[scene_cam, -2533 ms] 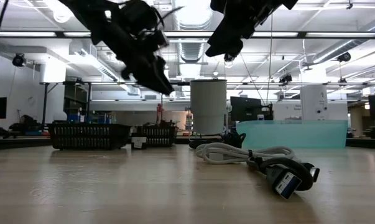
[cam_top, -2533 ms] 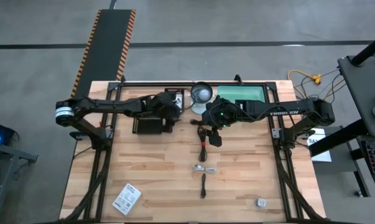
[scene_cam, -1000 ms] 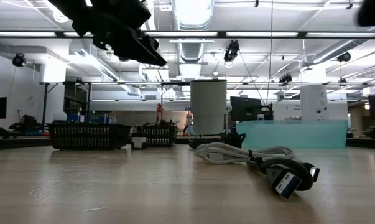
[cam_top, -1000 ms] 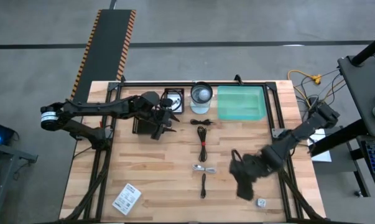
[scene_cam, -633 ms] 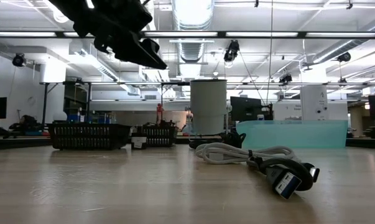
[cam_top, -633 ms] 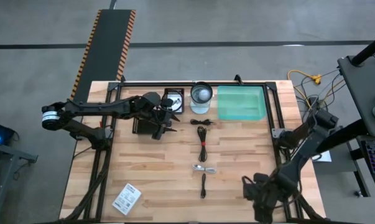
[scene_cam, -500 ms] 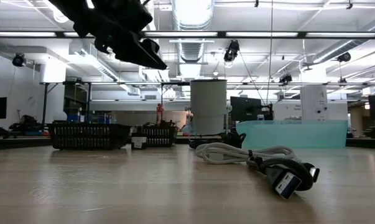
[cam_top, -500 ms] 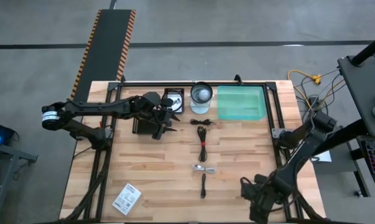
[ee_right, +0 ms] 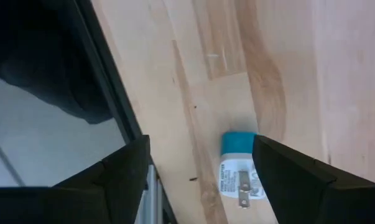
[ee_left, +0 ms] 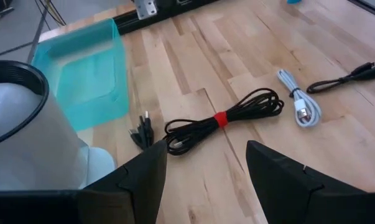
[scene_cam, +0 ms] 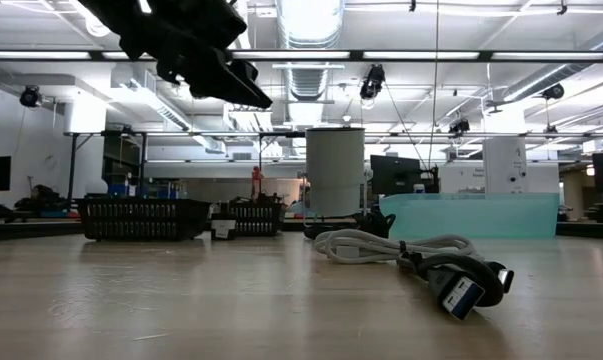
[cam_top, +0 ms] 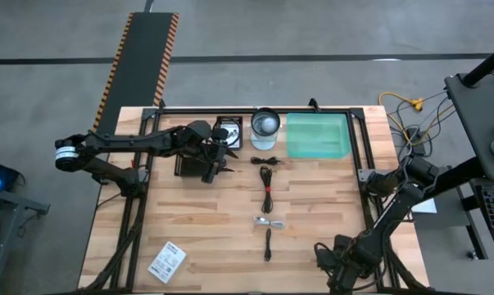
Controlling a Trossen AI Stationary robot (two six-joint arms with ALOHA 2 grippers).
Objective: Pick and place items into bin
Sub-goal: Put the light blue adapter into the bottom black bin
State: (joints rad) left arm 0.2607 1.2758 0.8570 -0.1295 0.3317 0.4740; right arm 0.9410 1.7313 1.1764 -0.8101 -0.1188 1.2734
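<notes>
My right gripper (cam_top: 338, 267) (ee_right: 199, 163) hangs open, pointing down, over the table's near right corner. A small white plug adapter with a teal end (ee_right: 239, 177) lies flat on the wood below it, toward one finger and touching neither. My left gripper (cam_top: 217, 165) (ee_left: 203, 180) waits open and bare at the far left. A black cable bundle with a red tie (cam_top: 267, 189) (ee_left: 221, 119), a small black cable (cam_top: 265, 161), a white cable (cam_top: 269, 221) (ee_left: 301, 102), a black stick-like cable (cam_top: 268, 243) and a white packet (cam_top: 166, 262) lie on the table. The teal bin (cam_top: 316, 135) stands at the far edge.
A white cylinder (cam_top: 265, 127) stands left of the bin. A black basket (cam_top: 194, 165) sits under my left arm. A black frame rail (ee_right: 106, 93) runs along the table edge close beside my right gripper. Bare wood lies between the cables and the packet.
My right gripper has swung toward the table's near edge and sunk lower, tipping further downward, and now covers the small adapter at the near right corner in the high view. My left arm has risen a little, shifted and turned.
</notes>
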